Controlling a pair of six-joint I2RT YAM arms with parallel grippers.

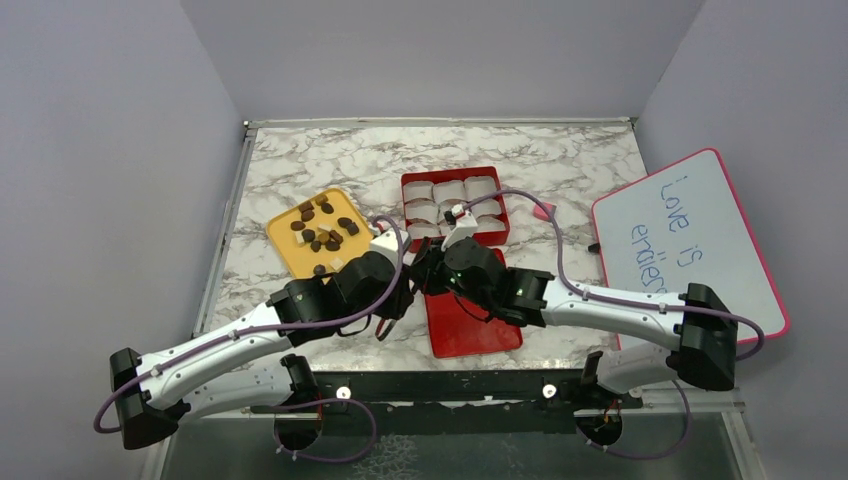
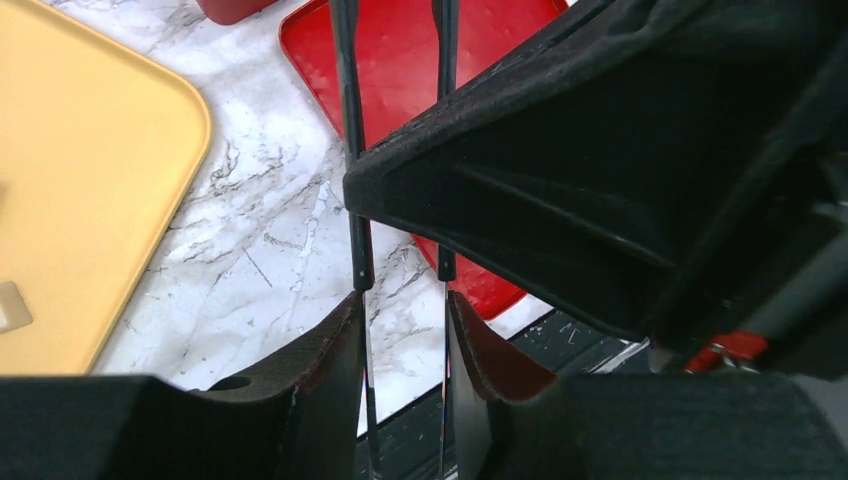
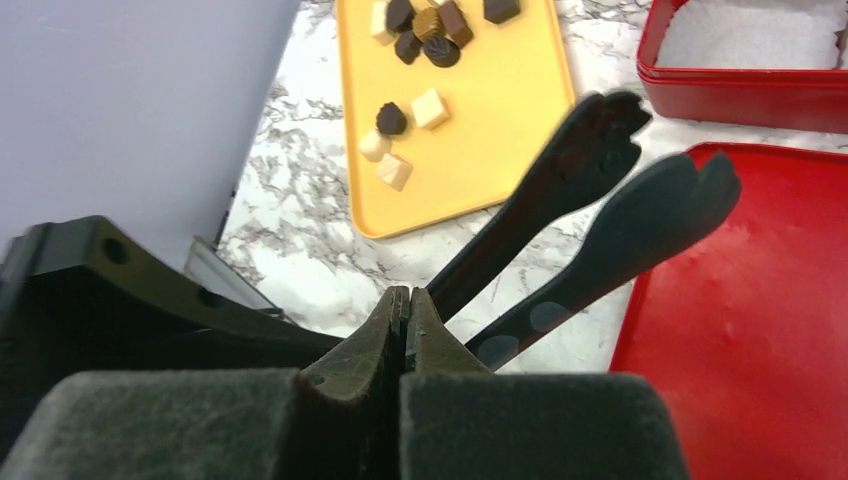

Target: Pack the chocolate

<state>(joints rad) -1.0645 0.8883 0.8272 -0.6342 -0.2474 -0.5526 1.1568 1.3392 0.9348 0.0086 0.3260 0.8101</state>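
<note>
The chocolate, several dark rounds and pale cubes, lies on a yellow tray at the left; it also shows in the right wrist view. A red box with white paper cups stands behind the arms. My left gripper is shut on black tongs, with one tong arm against each finger, over the marble beside the red lid. My right gripper is shut with nothing visible between its fingers, close against the left gripper. The scalloped tong tips point toward the red box.
A flat red lid lies near the front edge between the arms. A small pink block sits right of the box. A whiteboard with a pink rim lies at the right. Grey walls enclose the table.
</note>
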